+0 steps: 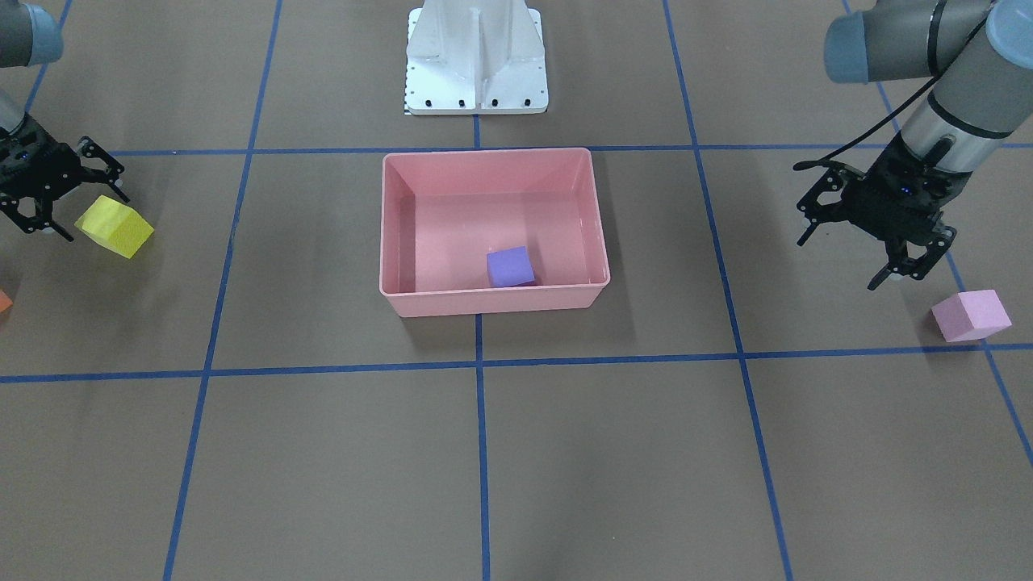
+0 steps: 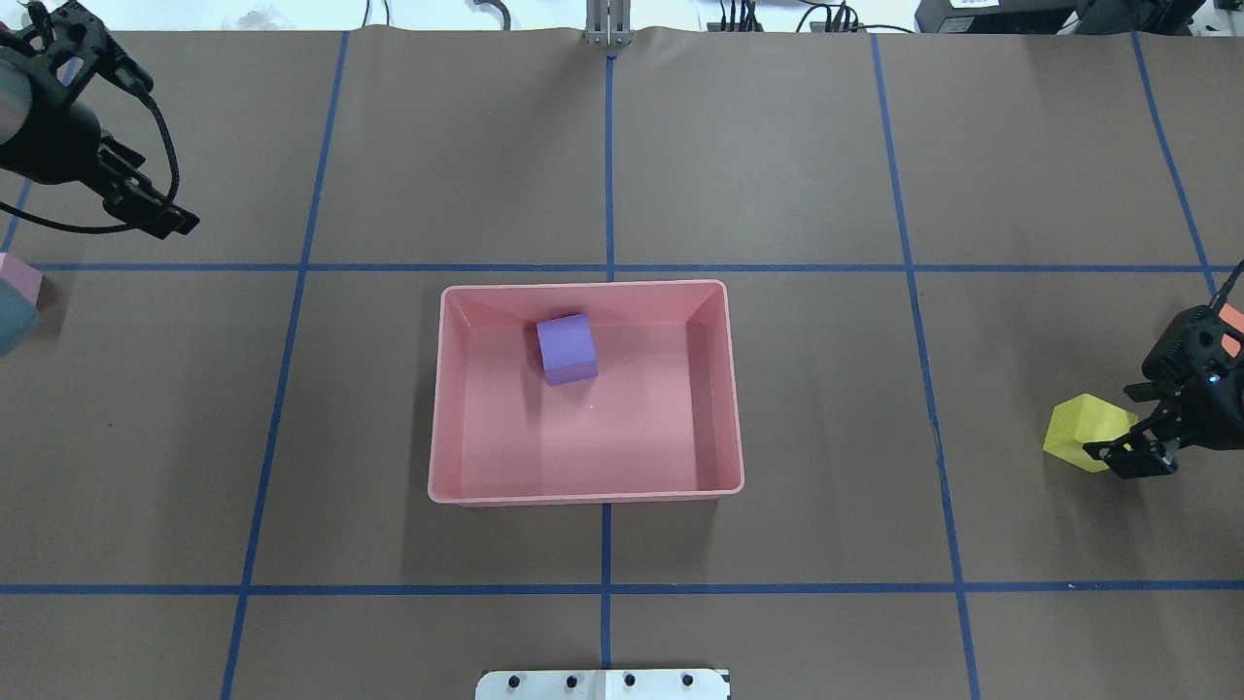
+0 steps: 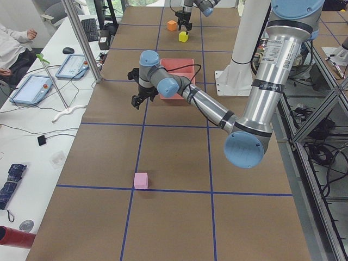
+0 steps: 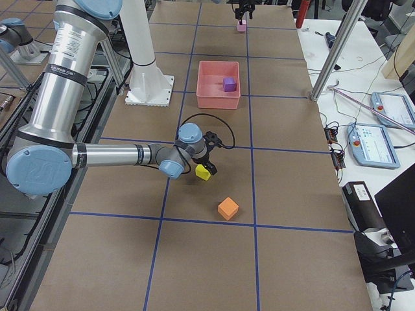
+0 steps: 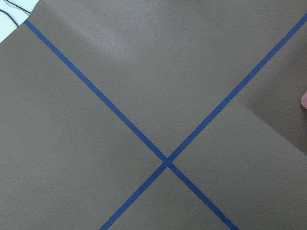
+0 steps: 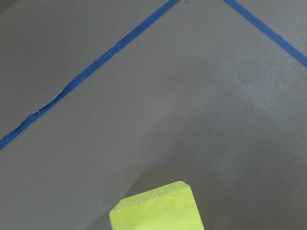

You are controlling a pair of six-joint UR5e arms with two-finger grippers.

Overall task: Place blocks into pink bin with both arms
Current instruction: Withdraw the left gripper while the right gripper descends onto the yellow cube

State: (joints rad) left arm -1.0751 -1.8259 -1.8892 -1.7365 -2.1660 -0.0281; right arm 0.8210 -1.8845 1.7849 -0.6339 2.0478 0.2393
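The pink bin (image 1: 492, 303) sits mid-table with the purple block (image 1: 510, 267) resting inside, near its far wall from the robot. The yellow block (image 1: 115, 226) lies on the table, turned at an angle. My right gripper (image 1: 87, 213) is open with its fingertips at the block's corner; I cannot tell whether they touch. The orange block (image 4: 227, 208) lies beyond it, apart. The light pink block (image 1: 971, 315) rests on the table at the other end. My left gripper (image 1: 841, 262) hangs open and empty above the table, short of that block.
The white pedestal base (image 1: 476, 64) stands behind the bin. Blue tape lines (image 1: 481, 363) grid the brown table. In the exterior left view a side desk with tablets (image 3: 32, 87) and a seated person's arms (image 3: 13, 38) lie past the table's far edge.
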